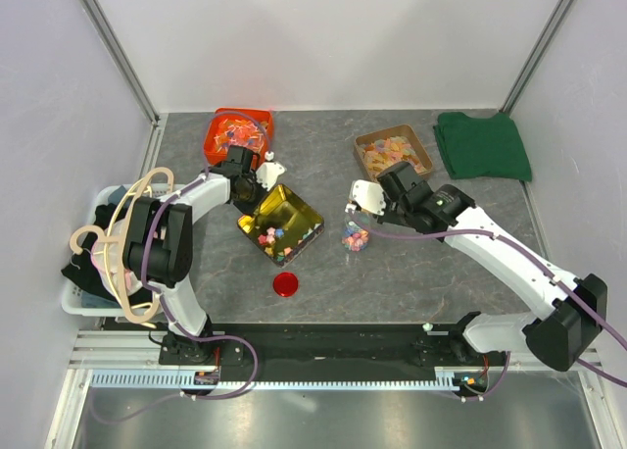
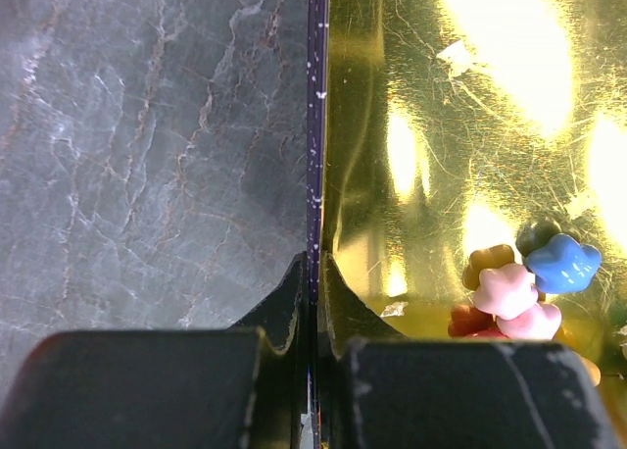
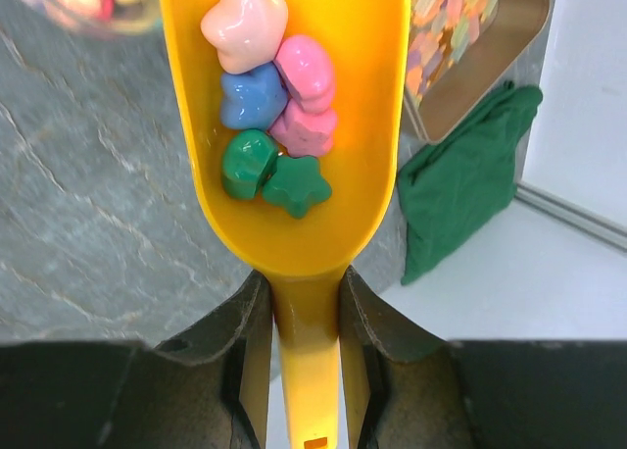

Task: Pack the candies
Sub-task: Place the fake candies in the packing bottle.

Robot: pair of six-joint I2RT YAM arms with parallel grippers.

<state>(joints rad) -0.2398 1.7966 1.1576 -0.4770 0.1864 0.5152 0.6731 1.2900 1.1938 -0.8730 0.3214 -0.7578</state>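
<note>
A gold tray lies at mid-table with a heap of mixed-colour candies in its near part. My left gripper is shut on the tray's thin rim, one finger on each side of it; pink, blue and orange candies lie just inside. My right gripper is shut on the handle of a yellow scoop that carries several candies in pink, blue and green. The scoop hangs next to a small clear container that has candies in it.
An orange-red tray of wrapped sweets stands at the back left, a brown tray of gummies at the back right. A green cloth lies far right. A red lid sits near the front. A white basket with hangers stands left.
</note>
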